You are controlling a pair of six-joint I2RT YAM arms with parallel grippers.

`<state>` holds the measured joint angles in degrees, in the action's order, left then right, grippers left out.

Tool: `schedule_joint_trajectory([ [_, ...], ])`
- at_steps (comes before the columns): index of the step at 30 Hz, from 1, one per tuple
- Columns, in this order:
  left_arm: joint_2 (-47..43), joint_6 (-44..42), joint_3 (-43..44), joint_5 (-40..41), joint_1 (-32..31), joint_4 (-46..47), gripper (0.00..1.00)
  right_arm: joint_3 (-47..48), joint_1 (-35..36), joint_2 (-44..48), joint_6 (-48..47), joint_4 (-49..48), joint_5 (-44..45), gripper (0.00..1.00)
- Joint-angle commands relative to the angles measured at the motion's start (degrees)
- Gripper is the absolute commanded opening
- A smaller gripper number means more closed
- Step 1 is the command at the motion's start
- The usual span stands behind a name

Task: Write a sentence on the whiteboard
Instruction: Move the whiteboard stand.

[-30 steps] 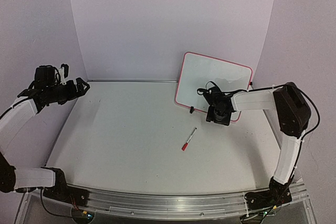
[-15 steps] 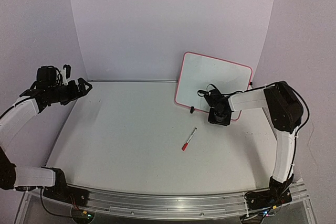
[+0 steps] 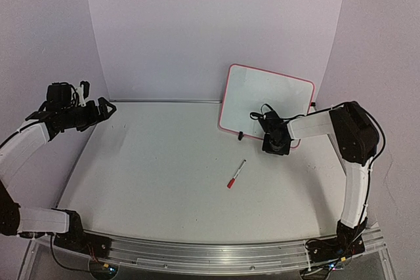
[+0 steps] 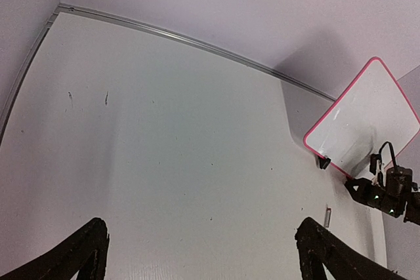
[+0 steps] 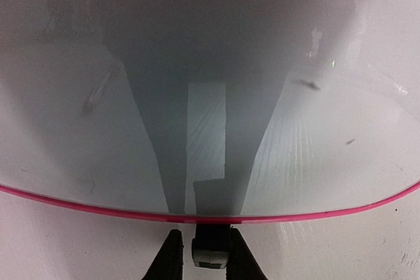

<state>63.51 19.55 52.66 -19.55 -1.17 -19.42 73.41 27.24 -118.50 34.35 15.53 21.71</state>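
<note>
The whiteboard stands at the far right of the table, standing free in front of the rear wall on its small black feet, its pink-framed face turned toward the arms. No sentence shows on it; the surface looks blank from above and from the right wrist.

The right gripper is low at the board's bottom edge. Its jaws stand narrow around the right clip foot, just under the pink frame. Whether the fingers actually pinch the foot or sit a hair off it, I cannot tell. My guess is that it is there to steady or shift the board, not to write, since it carries no pen.

The red-capped marker lies flat on the table, well apart from both grippers (nothing touches it). The left gripper hovers wide open and empty at the far left, clear of the work, so writing has not begun.
</note>
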Motion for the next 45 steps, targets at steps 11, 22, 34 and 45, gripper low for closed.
schedule_joint_trajectory([
  [11, 1.6, 0.6, -0.7, -0.9, 0.1, 3.3, 1.0, -4.6, -0.4, 0.9, -7.6, -9.3, -2.3, 0.0],
  [22, 1.6, 0.9, -2.0, -0.6, 0.1, 4.3, 1.0, -12.6, 4.2, 4.0, -14.2, -21.6, -12.7, 0.0],
  [34, 1.3, 0.9, -2.7, -0.7, 0.1, 4.6, 1.0, -14.3, 10.7, 5.1, -21.4, -24.2, -19.8, 0.0],
  [45, 1.0, 0.1, -3.3, -1.0, 0.1, 4.5, 1.0, -15.0, 12.2, 7.8, -17.9, -22.1, -19.4, 0.4],
])
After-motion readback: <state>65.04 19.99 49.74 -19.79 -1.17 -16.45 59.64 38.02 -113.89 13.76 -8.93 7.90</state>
